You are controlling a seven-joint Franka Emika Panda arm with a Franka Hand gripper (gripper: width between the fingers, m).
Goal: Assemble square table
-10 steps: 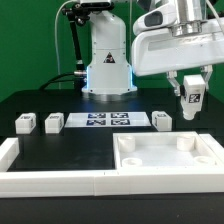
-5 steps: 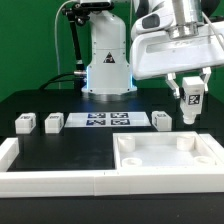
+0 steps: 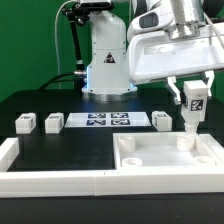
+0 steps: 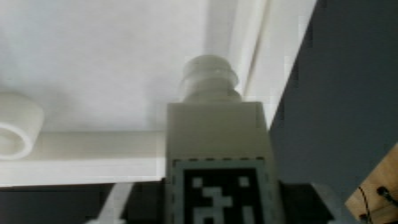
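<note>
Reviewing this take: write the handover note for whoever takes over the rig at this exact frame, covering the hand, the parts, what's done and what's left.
Hand: shut on one tagged leg, held upright with its peg end down, over the tabletop's far corner on the exterior view's right. The peg is not seated yet.
Tabletop: lies hollow side up at the front, with no leg fitted.
Loose legs: three on the black table behind it. Two are on the exterior view's left of the marker board, and one is on its right.
Done: one leg picked up.
Left: seat and tighten this leg, then fit the other three.
</note>
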